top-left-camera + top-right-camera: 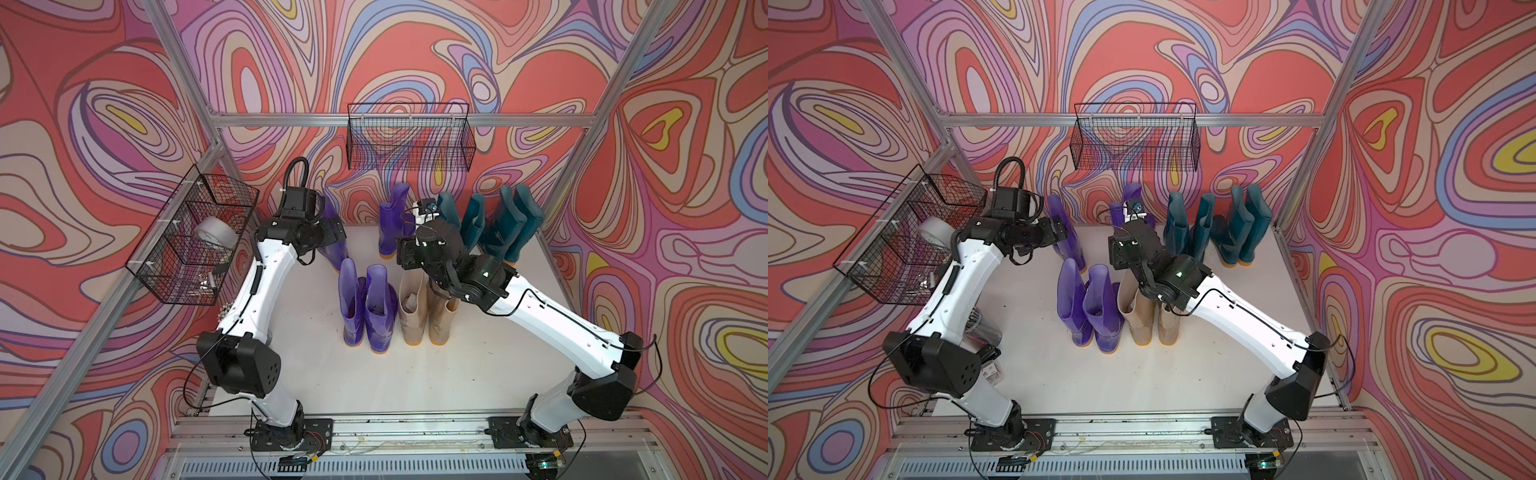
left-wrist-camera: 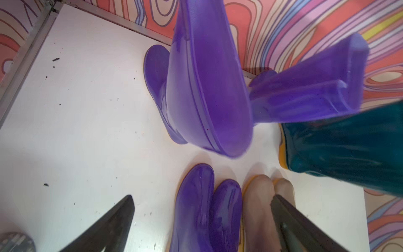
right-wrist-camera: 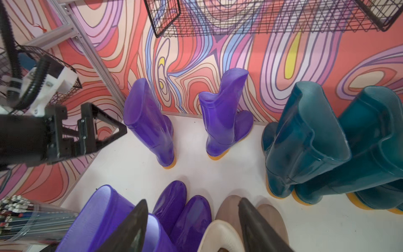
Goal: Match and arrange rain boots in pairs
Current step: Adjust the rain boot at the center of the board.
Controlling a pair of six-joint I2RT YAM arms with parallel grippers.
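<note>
Left wrist view has the left gripper (image 2: 202,197) hanging above the white table (image 2: 76,109), fingers spread wide with nothing between them, close to a leaning purple boot (image 2: 207,87). In the right wrist view, the right gripper (image 3: 192,200) also has its fingers apart and grips nothing; it sits over the purple pair (image 3: 174,203) and the beige pair (image 3: 226,209). Both top views show these two pairs side by side at the table's centre. Four teal boots (image 1: 490,224) cluster at 1 o'clock. A lone purple boot (image 1: 392,224) stands at 12 o'clock by the back wall (image 1: 374,178), and the leaning one is at 11 o'clock, well apart from it.
</note>
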